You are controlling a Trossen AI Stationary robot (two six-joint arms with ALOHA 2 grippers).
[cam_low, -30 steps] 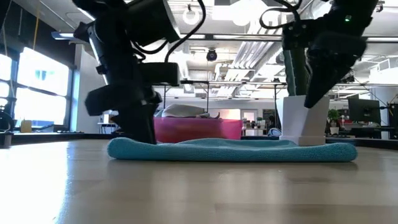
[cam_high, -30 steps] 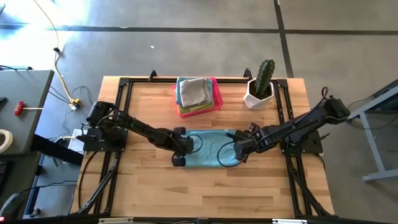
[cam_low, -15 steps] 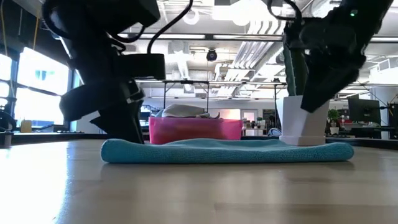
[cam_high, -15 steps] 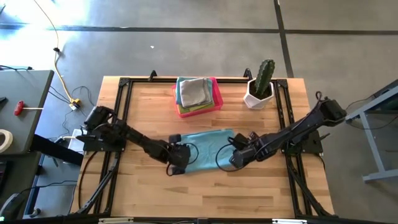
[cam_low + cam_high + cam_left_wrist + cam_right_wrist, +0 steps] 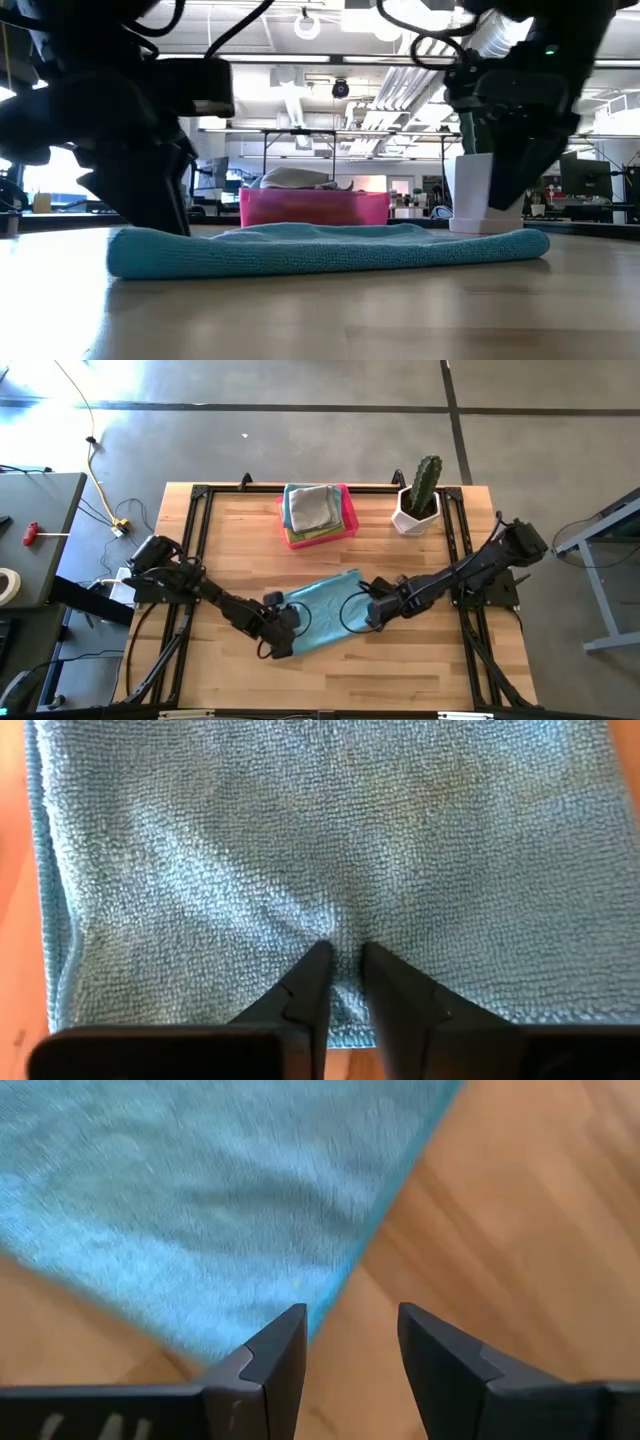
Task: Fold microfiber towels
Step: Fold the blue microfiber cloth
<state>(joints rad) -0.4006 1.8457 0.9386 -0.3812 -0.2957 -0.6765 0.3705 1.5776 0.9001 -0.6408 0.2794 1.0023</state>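
Teal towel (image 5: 318, 612) flat, skewed, mid-table; grey-topped towel stack (image 5: 312, 508) at far edge.

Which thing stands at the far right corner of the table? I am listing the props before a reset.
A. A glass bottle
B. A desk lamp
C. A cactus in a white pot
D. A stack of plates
C: the high view shows a green cactus standing in a white pot at the table's far right corner, beside the pink tray that holds folded towels.
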